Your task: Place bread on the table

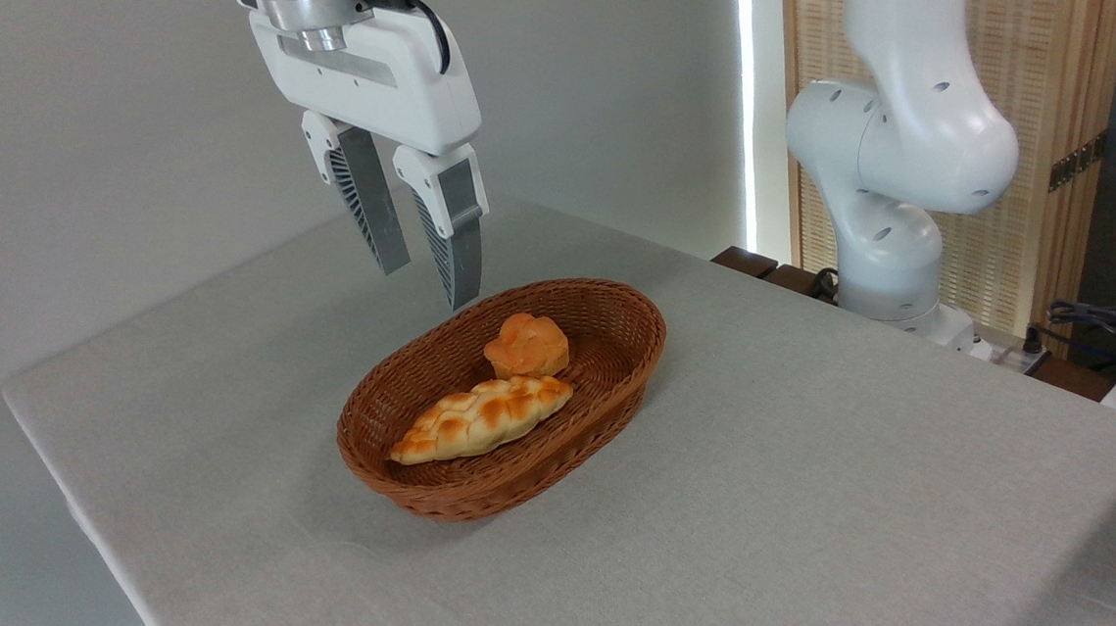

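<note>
The bread sits in the wicker basket, touching the braided loaf. The gripper hangs above, parted and empty. The bun likely handles light and compressible; a gentle grasp across its sides suits it.

You see a matt grey cloth surface, a brown woven wicker basket, and glossy white plastic on the gripper.
</note>
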Motion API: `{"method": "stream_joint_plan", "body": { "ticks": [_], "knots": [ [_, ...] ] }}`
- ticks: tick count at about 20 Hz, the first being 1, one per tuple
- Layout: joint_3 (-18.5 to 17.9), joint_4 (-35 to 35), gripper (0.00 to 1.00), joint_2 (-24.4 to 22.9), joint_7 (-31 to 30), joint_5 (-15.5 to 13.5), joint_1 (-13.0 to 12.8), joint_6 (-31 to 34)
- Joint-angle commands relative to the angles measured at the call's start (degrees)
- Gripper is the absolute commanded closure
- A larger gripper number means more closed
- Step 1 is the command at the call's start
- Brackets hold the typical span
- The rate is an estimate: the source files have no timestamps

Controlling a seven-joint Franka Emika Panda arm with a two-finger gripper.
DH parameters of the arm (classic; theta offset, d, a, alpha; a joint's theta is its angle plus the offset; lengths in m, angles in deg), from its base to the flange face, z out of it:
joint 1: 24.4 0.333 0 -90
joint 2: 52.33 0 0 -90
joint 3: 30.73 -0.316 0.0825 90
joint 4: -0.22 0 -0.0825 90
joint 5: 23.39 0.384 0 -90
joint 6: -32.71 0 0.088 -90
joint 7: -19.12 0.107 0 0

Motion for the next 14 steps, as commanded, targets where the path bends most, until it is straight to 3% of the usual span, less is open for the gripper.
{"method": "stream_joint_plan", "body": {
  "ticks": [1,14],
  "knots": [
    [-0.4,-0.5,0.00,-0.2,1.2,-0.5,0.1,-0.3],
    [-1.0,0.1,0.00,-0.3,1.1,-0.5,0.0,-0.3]
  ]
}}
